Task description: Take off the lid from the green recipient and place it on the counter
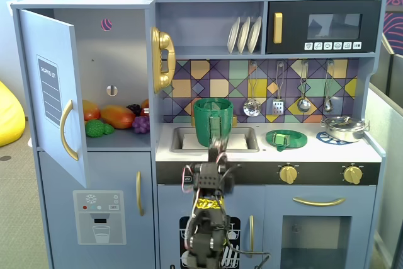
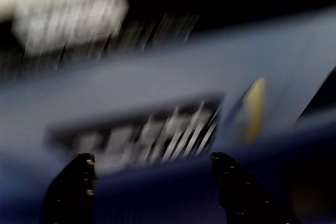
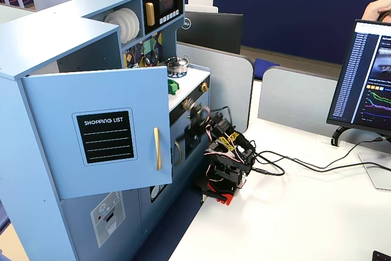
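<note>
The green recipient (image 1: 213, 121), a tall dark green pot, stands open-topped in the sink cut-out of the counter (image 1: 315, 147). The lid (image 1: 286, 138), a flat green disc with a small knob, lies on the counter to the right of the sink, next to the pot. My gripper (image 1: 218, 145) is in front of the kitchen's front edge, below the pot, and looks blurred. In the wrist view my gripper (image 2: 152, 158) is open wide and empty, facing the blurred blue cabinet front with its dish-rack print. The arm is folded on the table in a fixed view (image 3: 226, 160).
A small silver pot (image 1: 344, 128) sits on the counter's right burner print. The fridge door (image 1: 53, 92) stands open at the left, with toy fruit (image 1: 116, 118) inside. Gold knobs (image 1: 288, 173) line the black front strip. A monitor (image 3: 366, 77) and cables (image 3: 293, 163) are on the table.
</note>
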Controlling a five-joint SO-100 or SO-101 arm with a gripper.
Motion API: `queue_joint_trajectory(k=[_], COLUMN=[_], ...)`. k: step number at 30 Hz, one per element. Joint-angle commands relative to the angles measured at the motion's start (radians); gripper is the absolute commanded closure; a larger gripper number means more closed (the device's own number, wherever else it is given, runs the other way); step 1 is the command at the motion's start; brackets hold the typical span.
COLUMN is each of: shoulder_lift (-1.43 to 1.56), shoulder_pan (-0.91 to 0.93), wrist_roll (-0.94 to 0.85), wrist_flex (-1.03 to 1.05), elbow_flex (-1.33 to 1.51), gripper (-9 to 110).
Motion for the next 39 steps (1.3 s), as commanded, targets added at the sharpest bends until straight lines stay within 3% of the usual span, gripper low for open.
queue_joint_trajectory(k=[1, 8, 14, 22, 39], shoulder_lift=[0.028, 0.051, 0.124, 0.126, 0.127], shoulder_pan=[-0.087, -0.138, -0.178, -0.13, -0.098], wrist_roll=[0.023, 0.06, 0.067, 0.023, 0.06], wrist_flex=[-0.017, -0.023, 0.167, 0.305, 0.311], elbow_flex=[0.166, 0.383, 0.426, 0.453, 0.453], gripper=[87, 90, 96, 93, 93])
